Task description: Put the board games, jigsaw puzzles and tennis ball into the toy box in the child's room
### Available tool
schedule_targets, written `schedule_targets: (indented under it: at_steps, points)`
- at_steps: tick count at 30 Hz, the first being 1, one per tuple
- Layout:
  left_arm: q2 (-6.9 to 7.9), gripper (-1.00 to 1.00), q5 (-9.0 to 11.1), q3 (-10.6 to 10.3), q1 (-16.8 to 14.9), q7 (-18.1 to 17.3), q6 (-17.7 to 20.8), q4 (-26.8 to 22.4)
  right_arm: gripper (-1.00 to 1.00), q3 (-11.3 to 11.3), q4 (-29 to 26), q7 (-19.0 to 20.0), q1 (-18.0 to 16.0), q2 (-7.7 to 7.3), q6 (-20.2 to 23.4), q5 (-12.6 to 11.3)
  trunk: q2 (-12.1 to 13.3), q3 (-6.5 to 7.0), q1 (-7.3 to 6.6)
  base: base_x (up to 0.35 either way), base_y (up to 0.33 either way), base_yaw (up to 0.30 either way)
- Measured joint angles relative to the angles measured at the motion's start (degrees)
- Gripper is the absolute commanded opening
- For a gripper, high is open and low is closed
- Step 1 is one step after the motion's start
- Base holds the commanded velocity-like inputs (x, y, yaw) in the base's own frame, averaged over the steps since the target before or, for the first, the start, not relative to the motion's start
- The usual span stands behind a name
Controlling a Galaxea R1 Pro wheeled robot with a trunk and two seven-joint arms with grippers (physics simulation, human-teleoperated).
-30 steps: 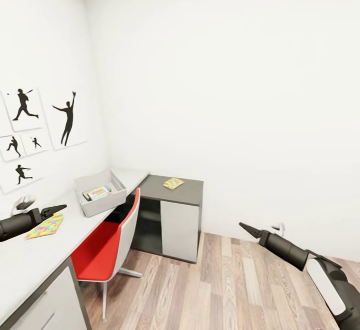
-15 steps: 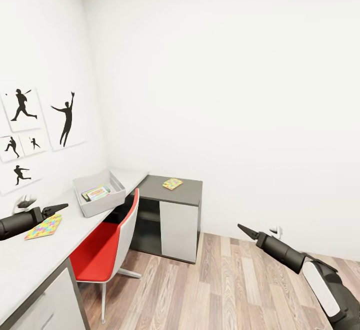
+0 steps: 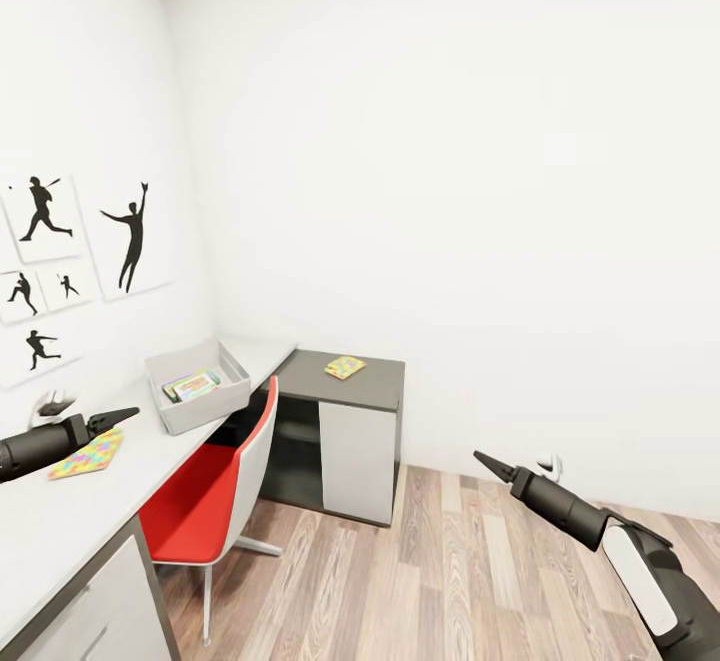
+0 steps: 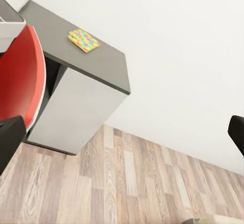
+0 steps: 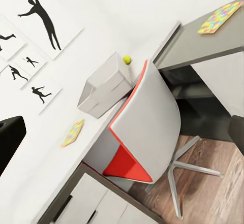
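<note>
On the table (image 3: 60,521) at your left, your left gripper (image 3: 125,413) hangs open and empty over a jigsaw puzzle (image 3: 88,454). Beyond, the toy box (image 3: 196,384) holds a board game (image 3: 192,385). Farther, a second puzzle (image 3: 345,367) lies on the dark desk (image 3: 350,396). Your right gripper (image 3: 485,461), open and empty, reaches out over the floor (image 3: 430,581).

Just ahead of the left gripper (image 3: 122,414), one jigsaw puzzle (image 3: 90,454) lies on the table (image 3: 60,511); farther ahead stands the toy box (image 3: 196,385), game boxes (image 3: 192,385) inside. A second puzzle (image 3: 345,367) lies on the lower desk (image 3: 370,386) beyond.
</note>
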Motion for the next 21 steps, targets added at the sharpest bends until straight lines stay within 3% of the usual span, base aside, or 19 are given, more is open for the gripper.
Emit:
schedule_targets:
  at_steps: [11,21]
  points:
    - [-1.20,1.00,-0.1,0.0,0.0,0.0,0.0,-0.2,1.00,0.0,0.7,0.0,0.0,0.01,0.1,0.0,0.0,-0.95,0.00,0.006,-0.006,-0.032]
    - [-1.24,1.00,-0.1,0.0,0.0,0.1,0.0,-0.2,1.00,0.0,0.7,0.0,0.0,0.02,0.1,0.0,0.0,-1.82,-0.01,0.133,-0.135,-0.122]
